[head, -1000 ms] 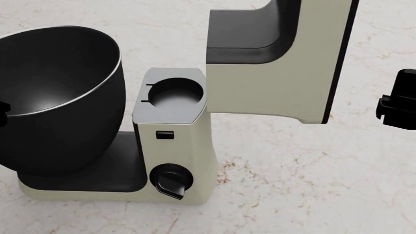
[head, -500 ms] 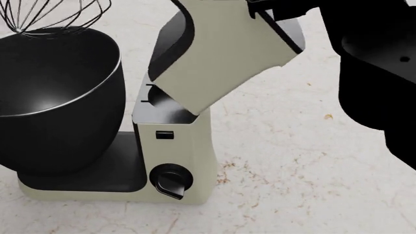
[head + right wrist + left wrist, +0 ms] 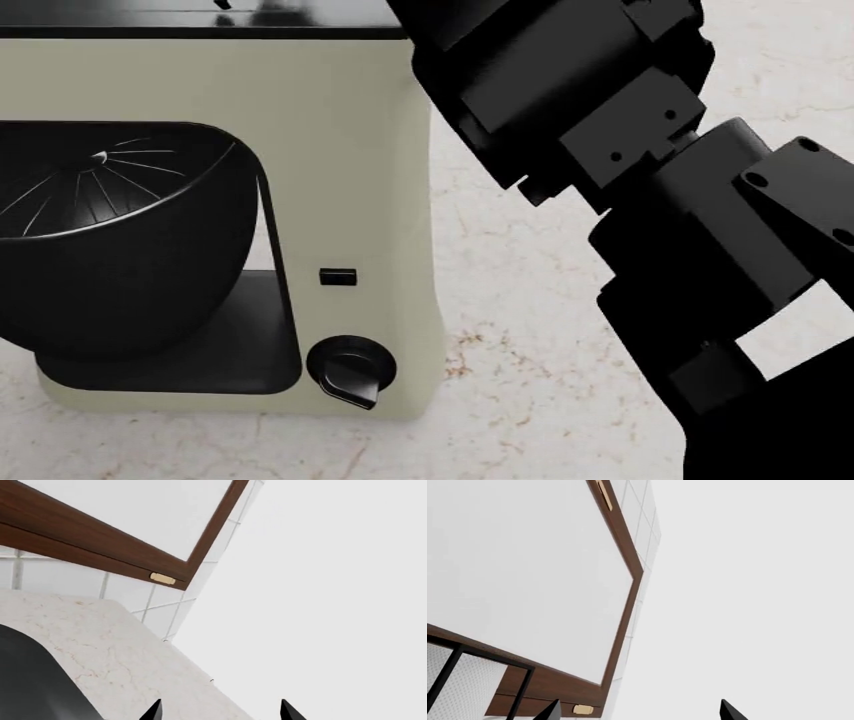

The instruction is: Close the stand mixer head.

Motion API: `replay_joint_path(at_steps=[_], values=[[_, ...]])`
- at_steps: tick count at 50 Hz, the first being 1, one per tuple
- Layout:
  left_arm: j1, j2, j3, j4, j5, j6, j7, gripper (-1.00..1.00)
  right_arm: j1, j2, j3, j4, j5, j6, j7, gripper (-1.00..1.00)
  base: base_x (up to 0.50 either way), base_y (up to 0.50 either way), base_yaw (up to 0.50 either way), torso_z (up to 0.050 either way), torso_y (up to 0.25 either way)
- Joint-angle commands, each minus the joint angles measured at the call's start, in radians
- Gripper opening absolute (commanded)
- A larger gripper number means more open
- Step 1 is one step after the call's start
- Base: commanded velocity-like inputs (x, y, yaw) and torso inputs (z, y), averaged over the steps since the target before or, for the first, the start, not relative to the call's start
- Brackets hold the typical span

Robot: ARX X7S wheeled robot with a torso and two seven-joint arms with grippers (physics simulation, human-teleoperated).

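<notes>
The stand mixer head point(image 3: 200, 80), boxy and cream with a black top, lies level over the glossy black bowl point(image 3: 120, 270), and the wire whisk point(image 3: 94, 190) sits inside the bowl. The cream column point(image 3: 400, 300) carries a small button point(image 3: 339, 277) and a black knob point(image 3: 350, 372). My right arm point(image 3: 641, 200) reaches from the lower right up to the head's rear top corner; its fingers are hidden in the head view. In the right wrist view the right gripper point(image 3: 220, 712) is open and empty. The left gripper point(image 3: 640, 712) is open and empty, facing a wall cabinet.
The mixer stands on a pale marble counter point(image 3: 534, 330). A white cabinet with a brown frame point(image 3: 620, 630) and a tiled wall point(image 3: 60, 585) lie behind. A dark curved surface point(image 3: 27, 680) shows at the edge of the right wrist view.
The mixer head has swung down from raised and tilted to level over the bowl. My right arm has come in from the right and now fills the right side of the head view.
</notes>
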Motion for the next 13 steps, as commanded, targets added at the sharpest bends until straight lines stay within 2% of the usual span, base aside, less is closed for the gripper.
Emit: replay_joint_path(at_steps=[1, 13], values=[[-0.005, -0.008, -0.015, 0.019, -0.023, -0.013, -0.012, 1.0, -0.141, -0.158, -0.357, 0.177, 0.288, 0.648, -0.222, 1.0, 0.01, 0.0, 0.01, 0.0, 0.0], [0.0, -0.012, -0.005, 0.022, -0.022, -0.01, -0.017, 1.0, -0.174, -0.158, -0.366, 0.177, 0.286, 0.635, -0.218, 1.0, 0.0, 0.0, 0.01, 0.0, 0.0]])
